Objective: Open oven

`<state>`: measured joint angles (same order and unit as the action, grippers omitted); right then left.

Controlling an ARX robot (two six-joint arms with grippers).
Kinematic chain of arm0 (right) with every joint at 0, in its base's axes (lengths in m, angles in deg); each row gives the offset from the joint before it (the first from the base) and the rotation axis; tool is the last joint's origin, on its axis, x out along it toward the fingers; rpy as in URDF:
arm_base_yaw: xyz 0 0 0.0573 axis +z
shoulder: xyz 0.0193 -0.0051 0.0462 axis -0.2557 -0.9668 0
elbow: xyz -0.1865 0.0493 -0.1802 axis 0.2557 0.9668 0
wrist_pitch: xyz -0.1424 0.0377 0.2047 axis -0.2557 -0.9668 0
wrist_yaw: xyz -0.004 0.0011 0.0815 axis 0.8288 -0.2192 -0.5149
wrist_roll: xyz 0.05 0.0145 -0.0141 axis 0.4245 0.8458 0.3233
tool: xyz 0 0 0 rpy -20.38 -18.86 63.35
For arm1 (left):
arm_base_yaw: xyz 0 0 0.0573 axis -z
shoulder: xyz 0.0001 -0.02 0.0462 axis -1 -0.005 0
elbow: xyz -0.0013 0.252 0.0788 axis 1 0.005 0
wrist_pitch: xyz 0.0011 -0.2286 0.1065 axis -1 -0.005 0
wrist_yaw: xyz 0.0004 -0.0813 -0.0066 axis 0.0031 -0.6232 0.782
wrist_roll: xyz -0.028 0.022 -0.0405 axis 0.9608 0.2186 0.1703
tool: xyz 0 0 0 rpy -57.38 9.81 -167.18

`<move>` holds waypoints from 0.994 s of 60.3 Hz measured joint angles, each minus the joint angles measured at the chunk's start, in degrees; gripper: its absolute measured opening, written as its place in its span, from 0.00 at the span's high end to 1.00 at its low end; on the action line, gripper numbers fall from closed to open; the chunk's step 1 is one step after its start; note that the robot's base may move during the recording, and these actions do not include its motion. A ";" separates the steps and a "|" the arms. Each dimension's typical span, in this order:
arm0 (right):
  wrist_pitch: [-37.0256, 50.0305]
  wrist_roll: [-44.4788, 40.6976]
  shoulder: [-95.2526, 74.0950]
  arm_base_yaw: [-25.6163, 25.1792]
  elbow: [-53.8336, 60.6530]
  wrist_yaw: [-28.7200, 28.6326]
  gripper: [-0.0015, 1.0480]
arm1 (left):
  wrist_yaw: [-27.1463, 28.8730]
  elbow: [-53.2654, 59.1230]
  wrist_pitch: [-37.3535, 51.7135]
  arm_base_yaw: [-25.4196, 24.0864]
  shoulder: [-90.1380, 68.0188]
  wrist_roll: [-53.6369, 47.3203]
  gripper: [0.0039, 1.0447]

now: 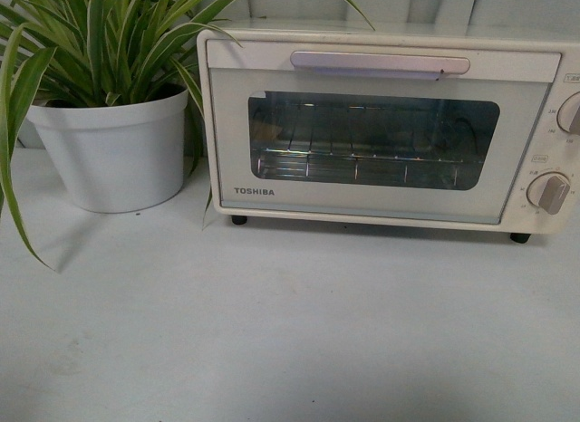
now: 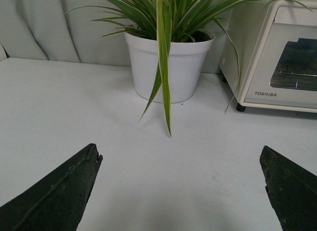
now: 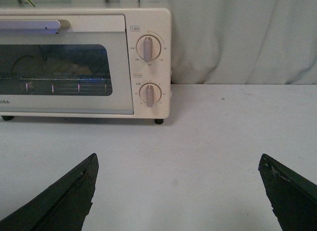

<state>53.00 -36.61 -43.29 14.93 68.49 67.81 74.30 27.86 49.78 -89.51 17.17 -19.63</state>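
Observation:
The cream-white TOSHIBA oven point(image 1: 381, 205) stands at the back right of the table with its glass door shut. Its long bar handle point(image 1: 381, 62) runs along the top of the door, and a wire rack point(image 1: 358, 159) shows behind the glass. Two round knobs point(image 1: 549, 193) sit on its right side. Neither arm shows in the front view. My left gripper point(image 2: 181, 159) is open and empty over bare table, well short of the oven point(image 2: 257, 52). My right gripper point(image 3: 178, 161) is open and empty, facing the oven's knob side point(image 3: 148, 47), some way in front of it.
A white pot point(image 1: 113, 150) with a long-leaved green plant point(image 1: 100, 42) stands just left of the oven; leaves droop over the table and the oven's left edge. A pale curtain point(image 3: 237, 37) hangs behind. The white table point(image 1: 272, 331) stretches in front.

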 joint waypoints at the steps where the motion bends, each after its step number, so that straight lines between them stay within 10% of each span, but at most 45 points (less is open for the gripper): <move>1: 0.00 0.00 0.00 0.00 0.00 0.00 0.09 | 0.00 0.00 0.00 0.00 0.00 0.00 0.06; 48: 0.00 0.00 0.00 0.00 0.00 0.00 0.09 | 0.00 0.00 0.00 0.00 0.00 0.00 0.06; 60: 0.00 -0.02 0.00 0.00 0.00 0.00 0.09 | 20.00 -1.40 1.03 9.33 -10.97 14.97 0.06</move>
<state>53.00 -36.63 -43.29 14.93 68.49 67.81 94.30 26.47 50.81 -80.17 6.20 -4.66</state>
